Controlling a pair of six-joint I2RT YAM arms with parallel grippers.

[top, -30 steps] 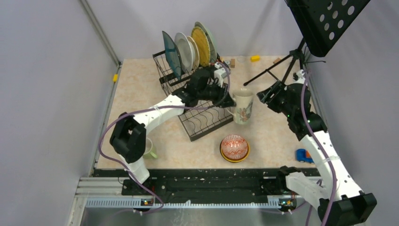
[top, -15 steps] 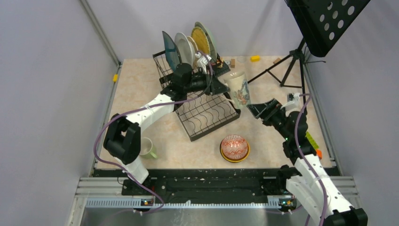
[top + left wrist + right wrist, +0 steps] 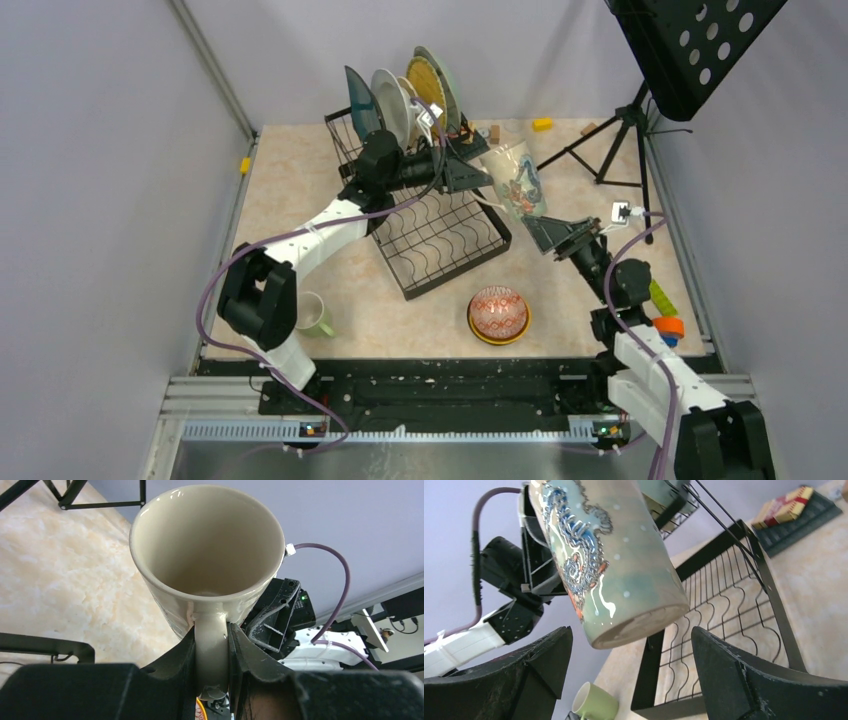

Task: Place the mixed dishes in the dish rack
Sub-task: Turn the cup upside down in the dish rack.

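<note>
Left tool [image 3: 478,180] pinches the cream mug [image 3: 518,182] by its handle and holds it up in the air, tipped over, just beside the right side of the dish rack [image 3: 440,240]. From above, the right tool [image 3: 548,232] sits just under the mug with its fingers spread wide, so it holds nothing. Five plates [image 3: 405,95] stand on edge in the tall back part of the rack, where the slots keep them from falling. A green mug [image 3: 315,315] and two stacked bowls [image 3: 498,312] wait on the bench [image 3: 300,190].

From the left wrist, we look right into the mug's mouth. Two dark fingers squeeze the handle [image 3: 212,630], one on each side, so the mug cannot slip.

From the right wrist, the mug's bottom hangs between the two wide fingers and touches neither. I think the left arm alone carries the mug. It looks ready to be handed over to the right tool.
</note>
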